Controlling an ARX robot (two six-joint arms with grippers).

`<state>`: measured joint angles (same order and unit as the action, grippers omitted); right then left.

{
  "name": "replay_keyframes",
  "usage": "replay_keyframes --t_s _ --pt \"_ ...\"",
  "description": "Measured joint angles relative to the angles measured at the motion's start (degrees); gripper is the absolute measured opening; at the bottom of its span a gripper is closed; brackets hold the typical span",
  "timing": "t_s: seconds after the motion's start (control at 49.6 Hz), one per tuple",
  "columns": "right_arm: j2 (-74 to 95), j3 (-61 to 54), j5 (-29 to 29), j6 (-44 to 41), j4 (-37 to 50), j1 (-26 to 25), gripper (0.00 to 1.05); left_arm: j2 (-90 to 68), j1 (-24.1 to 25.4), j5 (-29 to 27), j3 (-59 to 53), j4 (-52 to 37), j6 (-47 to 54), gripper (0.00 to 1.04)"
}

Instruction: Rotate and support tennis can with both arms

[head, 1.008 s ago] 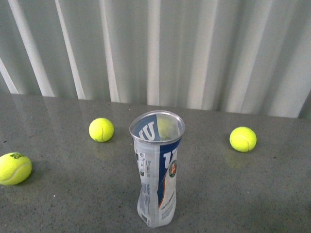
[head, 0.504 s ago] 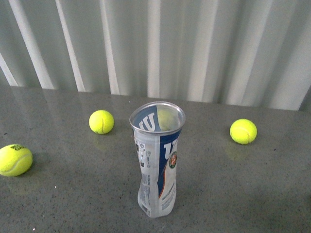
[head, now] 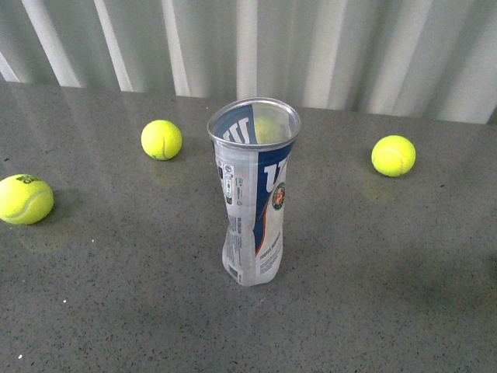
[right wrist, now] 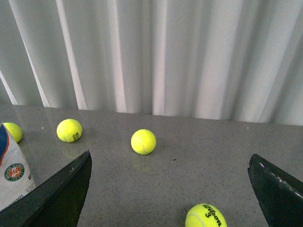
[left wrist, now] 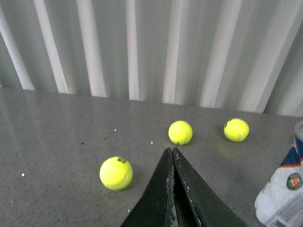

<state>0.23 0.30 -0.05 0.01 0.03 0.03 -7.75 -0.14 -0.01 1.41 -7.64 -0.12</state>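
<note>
Open tennis can (head: 253,190) upright on grey bench (head: 388,295), apart from both grippers, left gripper (left wrist: 172,152) jaws closed together, right gripper (right wrist: 170,189) jaws spread wide

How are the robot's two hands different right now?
The left hand has its two black fingers pressed together into a point, while the right hand has its fingers spread far apart. The left hand points between two tennis balls, one beside its tip; the right hand has one ball ahead and another between its fingers. Both are black, empty, and hang above the grey table near the can.
</note>
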Motion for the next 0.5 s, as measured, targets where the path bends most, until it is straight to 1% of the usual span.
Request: replay_keyframes --t_s 0.04,0.101,0.343,0.423,0.504 --pt "0.0 0.0 0.0 0.0 0.0 0.0 0.97 3.1 0.0 0.1 0.0 4.7 0.0 0.04" --pt "0.0 0.0 0.0 0.0 0.0 0.0 0.97 6.0 0.0 0.0 0.0 7.2 0.0 0.04" --pt "0.0 0.0 0.0 0.0 0.0 0.0 0.97 7.5 0.0 0.0 0.0 7.6 -0.1 0.05" --pt "0.0 0.0 0.0 0.0 0.0 0.0 0.97 7.5 0.0 0.0 0.0 7.6 0.0 0.24" --pt "0.0 0.0 0.0 0.0 0.0 0.0 0.97 7.5 0.0 0.0 0.0 7.6 0.0 0.36"
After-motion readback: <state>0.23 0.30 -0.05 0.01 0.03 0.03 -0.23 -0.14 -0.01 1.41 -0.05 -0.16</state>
